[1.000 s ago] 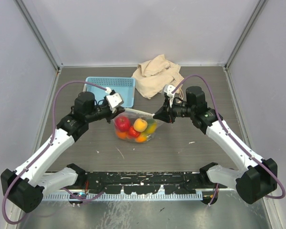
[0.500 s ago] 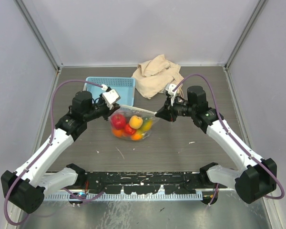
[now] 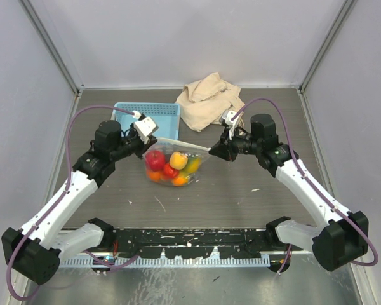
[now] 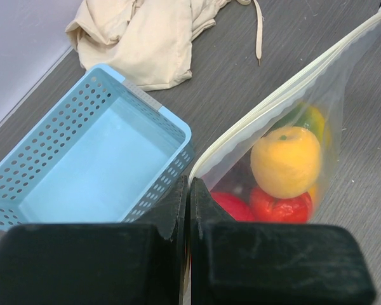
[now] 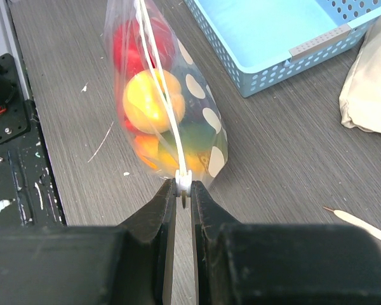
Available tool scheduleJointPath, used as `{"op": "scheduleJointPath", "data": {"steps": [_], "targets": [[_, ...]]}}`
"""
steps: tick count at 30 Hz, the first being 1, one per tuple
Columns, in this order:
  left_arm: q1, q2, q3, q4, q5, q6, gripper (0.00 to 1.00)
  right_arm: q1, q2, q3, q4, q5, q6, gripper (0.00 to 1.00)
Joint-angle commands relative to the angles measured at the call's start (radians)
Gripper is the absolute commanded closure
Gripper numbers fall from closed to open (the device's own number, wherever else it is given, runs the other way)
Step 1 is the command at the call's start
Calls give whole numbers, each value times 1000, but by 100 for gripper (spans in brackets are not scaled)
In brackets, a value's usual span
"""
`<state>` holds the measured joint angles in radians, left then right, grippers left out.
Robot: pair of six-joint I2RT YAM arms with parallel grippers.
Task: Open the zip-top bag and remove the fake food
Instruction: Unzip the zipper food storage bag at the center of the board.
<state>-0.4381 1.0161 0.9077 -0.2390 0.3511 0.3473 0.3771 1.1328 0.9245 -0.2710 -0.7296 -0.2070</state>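
The zip-top bag hangs in the middle of the bench, stretched between my two grippers. It is of clear plastic with white round dots printed on it, and a white zip strip runs along its upper edge. The two lips of this strip lie close together over the whole length that I can see. Through the plastic I see the fake food, collected in the low part of the bag: a yellow-orange round piece on top, red pieces beside and under it, something green, and something orange at the bottom. All of it is inside the bag. I cannot tell if the bottom of the bag touches the bench or hangs just above it.

My left gripper is fully closed and pinches the left end of the upper edge, the plastic coming out from between the fingers. My right gripper is nearly closed, with only a narrow gap, and in this gap sits the small white end of the zip strip at the right corner of the bag. So the strip is pulled almost straight from one gripper to the other, and the food hangs below this line.

Just behind the left gripper stands a light blue basket with holes in its walls. To its right, further back, lies a beige cloth bag, crumpled, with its string on the bench
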Motion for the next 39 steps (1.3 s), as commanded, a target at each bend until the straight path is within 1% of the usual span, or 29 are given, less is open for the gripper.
{"op": "scheduleJointPath", "data": {"steps": [1,7,8,9,10,13,14,16,18,19,21,23,27,30,34,39], "targets": [[18,-26,4,63,-49,-10,100,-12,-10,10,-3,30,8,99],[19,-18,6,62,-32,-16,100,-15,-13,10,-5,35,9,99],[19,-19,6,62,-14,-15,100,-16,-13,11,-5,28,8,97],[20,-21,5,63,20,-9,100,-16,-12,12,-3,15,8,89],[19,-24,3,65,76,-1,100,-17,-13,12,2,-10,11,75],[17,-42,-16,102,291,23,100,-16,-24,7,62,-119,43,41],[13,-47,-24,110,335,32,100,-16,-33,2,94,-145,64,36],[-2,-50,-29,92,378,64,100,-15,-59,-9,174,-171,119,27],[-17,-46,-23,55,398,96,100,-14,-78,-17,249,-187,167,21],[-23,-43,-20,44,406,104,100,-14,-81,-18,288,-194,197,20],[-27,-39,-17,31,421,114,100,-11,-70,-15,355,-200,249,20],[-29,-38,-17,25,428,119,100,6,-36,10,366,-183,277,20],[-30,-39,-20,21,430,124,100,59,40,88,266,-100,230,23],[-32,-37,-20,21,430,124,100,117,67,117,217,-26,185,26],[-33,-33,-19,20,431,122,100,174,108,147,153,57,134,32],[-37,-33,-19,21,429,122,100,193,151,171,120,87,115,43]]}}
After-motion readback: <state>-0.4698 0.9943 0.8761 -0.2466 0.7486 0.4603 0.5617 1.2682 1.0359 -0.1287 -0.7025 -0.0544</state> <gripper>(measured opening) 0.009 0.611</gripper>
